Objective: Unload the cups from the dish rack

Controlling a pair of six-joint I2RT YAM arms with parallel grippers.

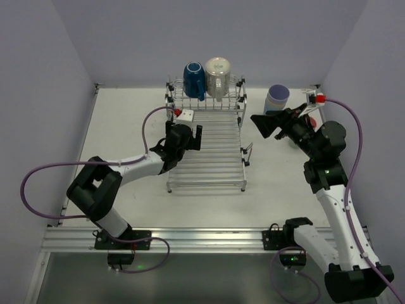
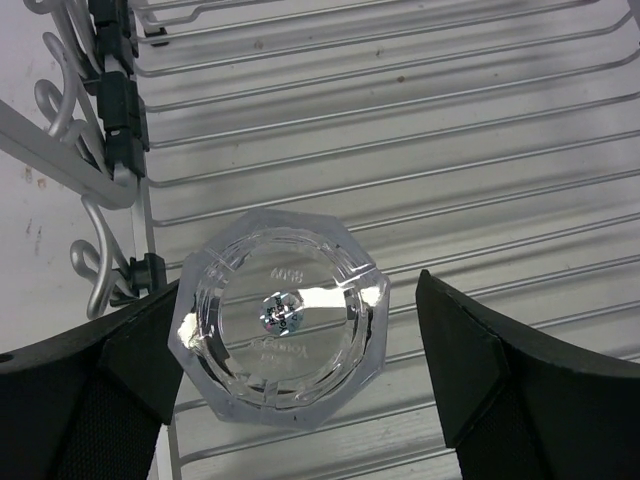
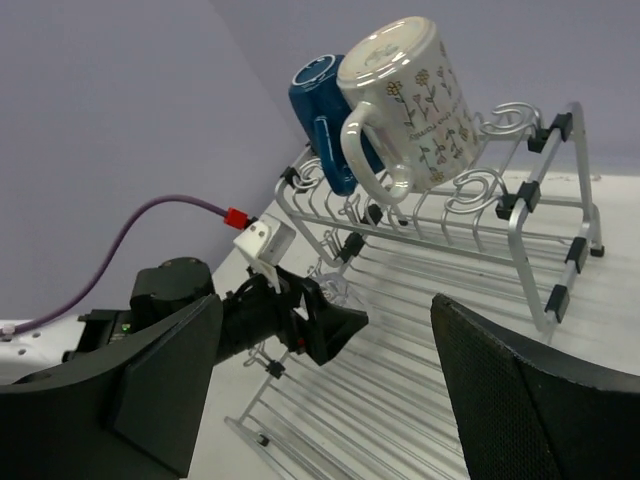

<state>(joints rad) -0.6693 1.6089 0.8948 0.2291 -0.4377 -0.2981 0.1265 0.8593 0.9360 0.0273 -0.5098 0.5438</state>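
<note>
Room: lavender walls (image 1: 50,63), white table (image 1: 126,126).
Dish rack (image 1: 215,161): at centre of table, its raised end at 12 o'clock.
Mugs: dark-blue mug (image 1: 193,79) and cream mug (image 1: 217,75) lean side by side on the raised loops.
Lavender cup (image 1: 277,98): on table, at 2 o'clock from rack.
Left gripper (image 2: 297,295): jaws spread around clear cup (image 2: 280,330), upside down on slats at rack's 9 o'clock edge; only the wrist views show this cup.
Right gripper (image 1: 271,123): jaws spread wide, nothing between, at 3 o'clock of rack.
Writing: right wrist view alone shows flower print with small words on cream mug, too small to read; raised letters on clear cup base, not readable.
</note>
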